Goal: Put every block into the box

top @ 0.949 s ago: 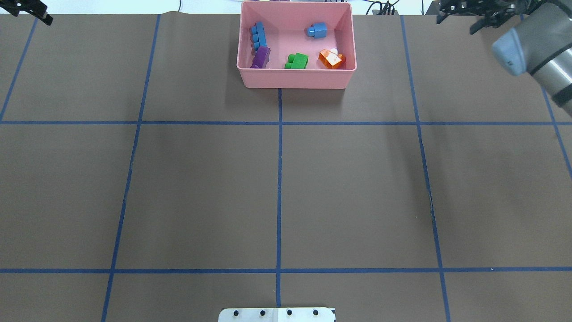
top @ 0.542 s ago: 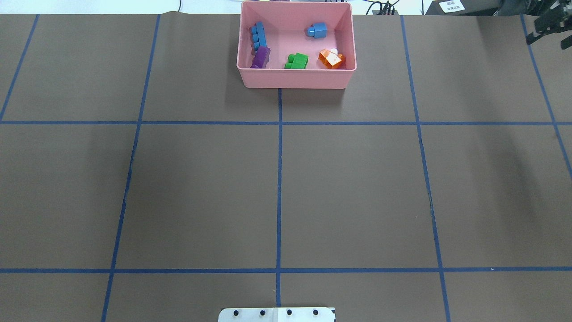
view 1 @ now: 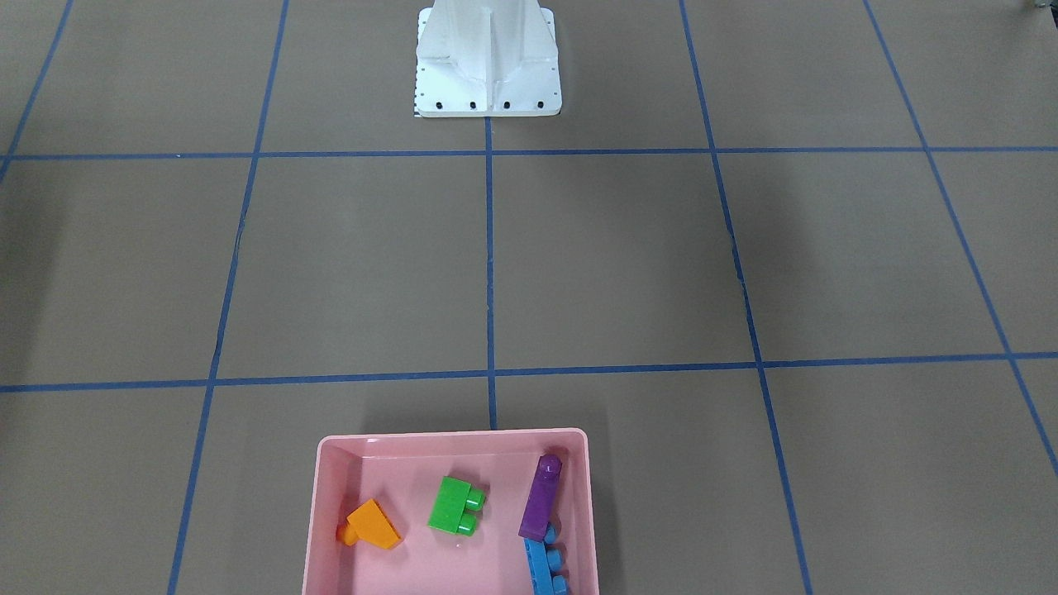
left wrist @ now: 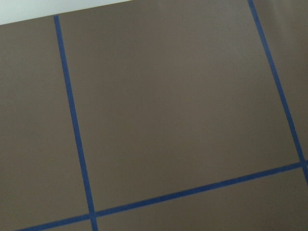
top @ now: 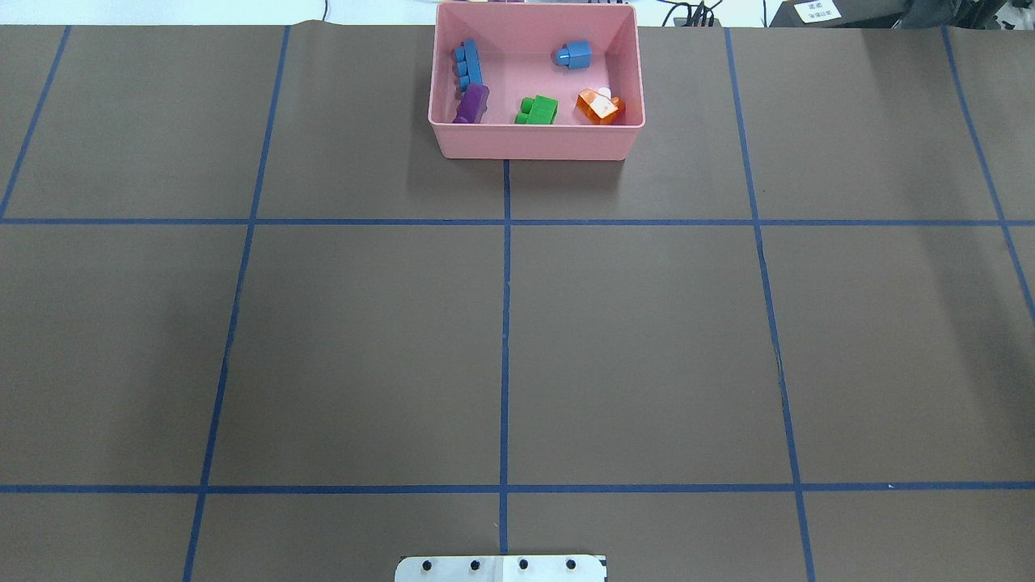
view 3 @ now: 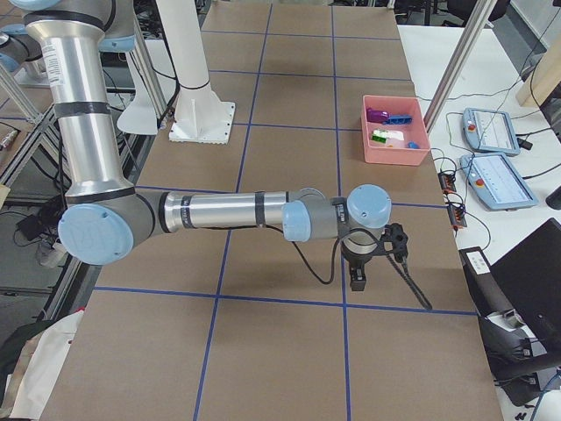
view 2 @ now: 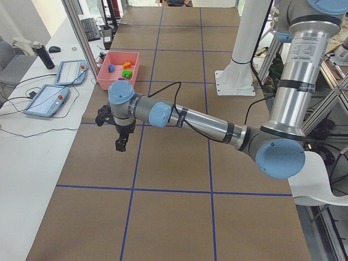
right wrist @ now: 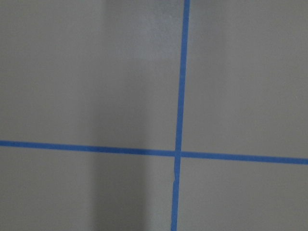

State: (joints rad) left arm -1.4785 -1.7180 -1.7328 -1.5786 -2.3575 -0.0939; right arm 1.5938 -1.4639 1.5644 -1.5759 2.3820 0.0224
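The pink box (top: 534, 141) stands at the table's far middle edge; it also shows in the front-facing view (view 1: 450, 435). In it lie the long blue block (top: 466, 63), purple block (top: 472, 103), green block (top: 538, 110), orange wedge (top: 600, 107) and tiny blue block (top: 575, 54). My left gripper (view 2: 120, 144) shows only in the exterior left view, hanging above bare table well short of the box. My right gripper (view 3: 358, 279) shows only in the exterior right view, likewise above bare table. Both are open.
The white metal base (view 1: 488, 66) stands at the robot's side of the table. Blue tape lines grid the brown mat. Tablets (view 2: 48, 100) and cables lie on the side table beyond the box. Both wrist views show only mat and tape, save for a white strip beyond the mat's edge in the left one.
The right arm and gripper moved right, out of the overhead view. The left gripper left that view's top left corner. The blocks and box have not moved.
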